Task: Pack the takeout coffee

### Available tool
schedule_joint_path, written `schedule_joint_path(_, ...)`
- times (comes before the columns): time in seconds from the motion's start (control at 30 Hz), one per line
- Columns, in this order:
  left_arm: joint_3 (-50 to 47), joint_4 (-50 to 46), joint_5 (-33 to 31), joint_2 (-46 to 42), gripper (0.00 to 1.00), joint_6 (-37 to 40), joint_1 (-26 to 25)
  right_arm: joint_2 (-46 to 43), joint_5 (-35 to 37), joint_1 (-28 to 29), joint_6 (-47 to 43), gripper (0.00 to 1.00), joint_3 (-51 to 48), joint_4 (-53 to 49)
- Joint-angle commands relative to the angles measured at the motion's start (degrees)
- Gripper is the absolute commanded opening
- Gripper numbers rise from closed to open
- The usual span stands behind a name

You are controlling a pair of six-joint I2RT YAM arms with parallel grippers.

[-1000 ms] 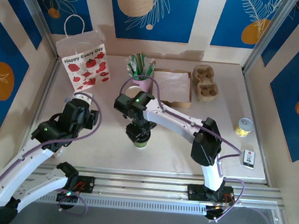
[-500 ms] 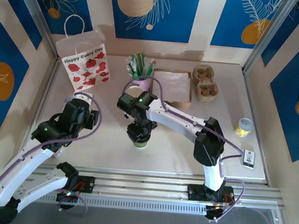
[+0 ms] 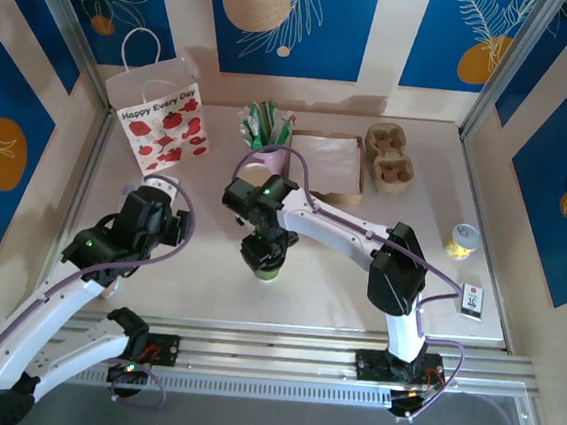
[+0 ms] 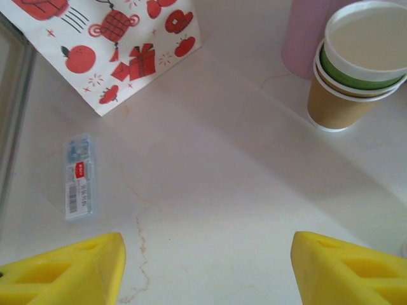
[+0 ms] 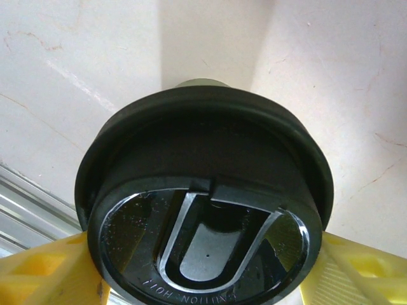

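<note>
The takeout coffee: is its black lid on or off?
On. In the right wrist view the black lid sits fully over the rim of the takeout coffee, hiding the cup's mouth.

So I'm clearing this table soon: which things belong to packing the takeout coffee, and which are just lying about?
Job: takeout coffee, gift bag (probably its destination).
Lying about: stacked lidless cups, pink cup of sticks, napkin box, pulp cup carrier, yellow can, plastic packet, small card.

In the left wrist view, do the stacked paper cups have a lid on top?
No, the stacked paper cups are open on top, with the pale inside of the upper cup showing.
</note>
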Motion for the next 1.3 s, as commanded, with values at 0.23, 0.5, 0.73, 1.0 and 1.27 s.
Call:
schedule_joint_path(0.23, 4.23, -0.64, 15.83, 9.80, 0.71, -4.34, 0.83, 3.00, -1.40, -1.30, -3.11, 0.75, 0.85, -1.23)
schedule_joint_path(0.5, 3.07, 2.78, 28.60, 15.29, 0.70, -13.17, 0.83, 2.72, -0.78, -1.80, -4.21, 0.77, 4.96, -3.11)
schedule_joint_path(0.73, 1.84, 3.41, 28.77, 14.96, 0.69, -14.31, 0.83, 1.49, -0.47, -1.82, -4.56, 0.79, 6.75, -3.99)
schedule_joint_path(1.0, -0.29, 5.49, 31.13, 15.30, 0.69, -16.78, 0.83, -0.71, -0.24, -1.76, -4.49, 0.79, 8.59, -4.95)
schedule_joint_path(1.27, -1.45, 8.94, 34.04, 17.65, 0.69, -19.25, 0.84, -5.70, -3.98, -2.25, -4.16, 0.69, 6.54, -3.24)
